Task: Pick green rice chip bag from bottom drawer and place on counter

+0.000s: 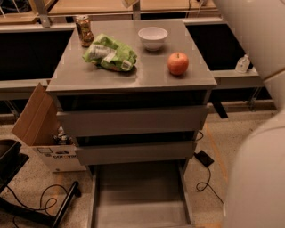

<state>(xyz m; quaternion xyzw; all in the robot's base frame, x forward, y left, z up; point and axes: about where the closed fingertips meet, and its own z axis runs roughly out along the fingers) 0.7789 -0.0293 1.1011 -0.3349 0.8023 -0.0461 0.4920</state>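
Since the green rice chip bag [110, 53] lies flat on the desk [147, 76], just right of a can [83, 30], the placing step looks finished. The gripper [129, 2] shows only as a pale sliver at the top edge, above the bag and apart from it; whether it is open or closed I cannot tell. Further right sit a white bowl [152, 38] and an apple [177, 63]. Below, the bottom drawer [140, 200] stands pulled out, without the bag. By my judgement, the next move only calls for drawing the arm clear without brushing the bowl.

Bag [109, 53] on counter [147, 73], end effector [129, 2] above
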